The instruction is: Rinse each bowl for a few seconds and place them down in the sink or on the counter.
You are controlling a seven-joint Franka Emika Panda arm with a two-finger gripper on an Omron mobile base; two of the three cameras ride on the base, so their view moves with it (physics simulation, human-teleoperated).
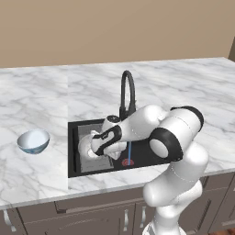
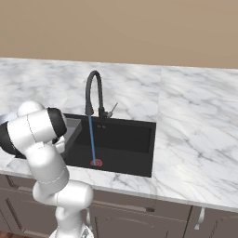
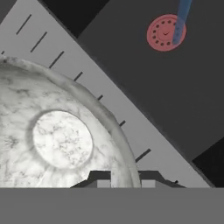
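Observation:
The dull speckled bowl (image 3: 57,140) rests upright on the grey ridged tray (image 3: 100,83) at the left end of the black sink (image 1: 144,153). My gripper (image 3: 124,177) reaches down into the sink, with one finger on each side of the bowl's near rim, shut on it. In the left base view the hand (image 1: 98,148) covers most of this bowl (image 1: 86,149). The pale blue bowl (image 1: 33,141), white inside, stands upright on the counter (image 1: 46,96) left of the sink, apart from the arm.
A blue water stream (image 1: 129,151) runs from the black arched faucet (image 1: 128,92) onto the red drain ring (image 1: 128,162), right of the held bowl. The right base view shows the faucet (image 2: 93,90), stream (image 2: 91,139) and broad marble counter (image 2: 195,116).

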